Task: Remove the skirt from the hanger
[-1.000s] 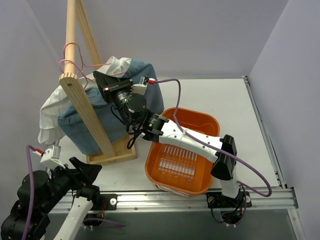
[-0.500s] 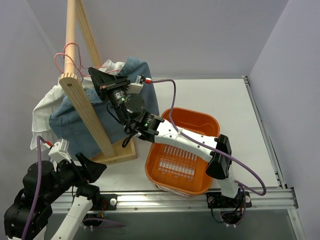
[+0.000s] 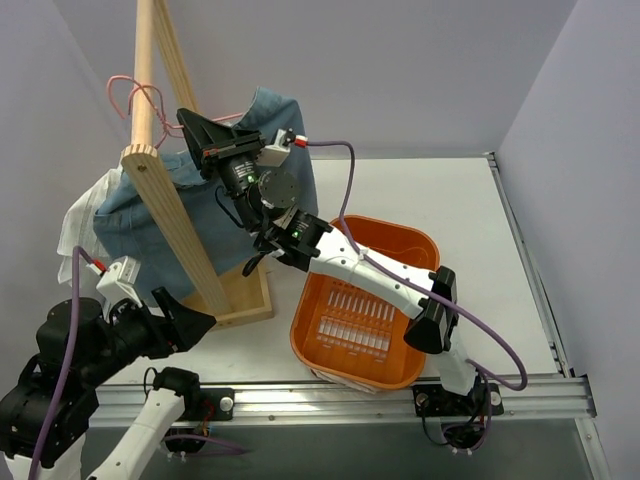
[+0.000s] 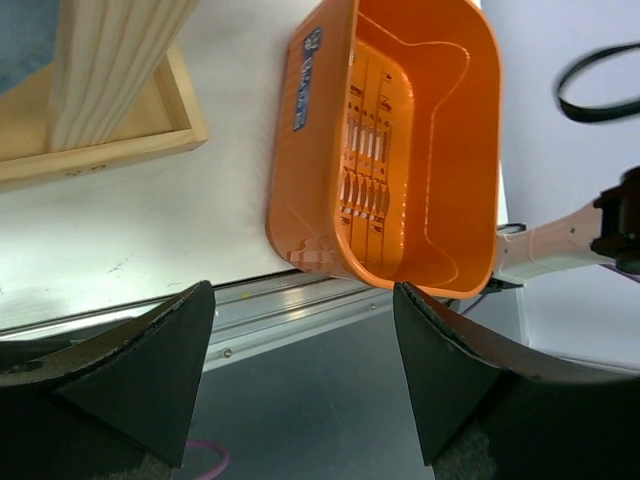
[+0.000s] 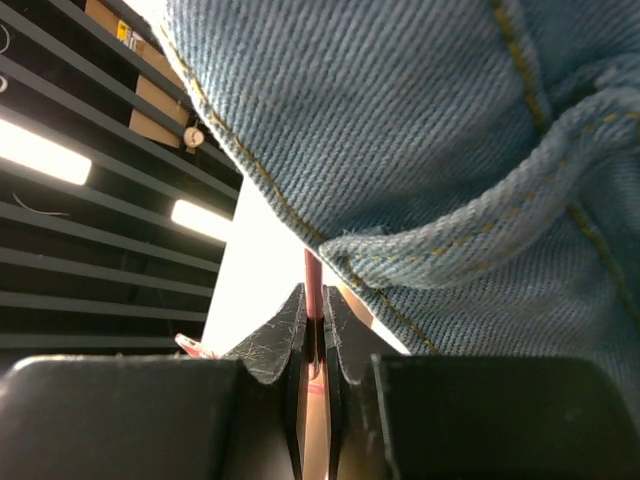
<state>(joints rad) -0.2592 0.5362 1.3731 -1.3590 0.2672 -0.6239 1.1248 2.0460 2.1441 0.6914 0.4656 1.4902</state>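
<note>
Since the earlier frame, the right gripper has swung toward 12 o'clock, jaws clamped on the pink hanger. The denim skirt hangs there, against the wooden rack. The left gripper stands wide, empty. Risk: fabric snags the rack and tips it.

Left end effector gapes; right end effector pinched tight.

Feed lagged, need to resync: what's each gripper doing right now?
Left gripper: open, holding nothing.
Right gripper: shut on the pink hanger.
</note>
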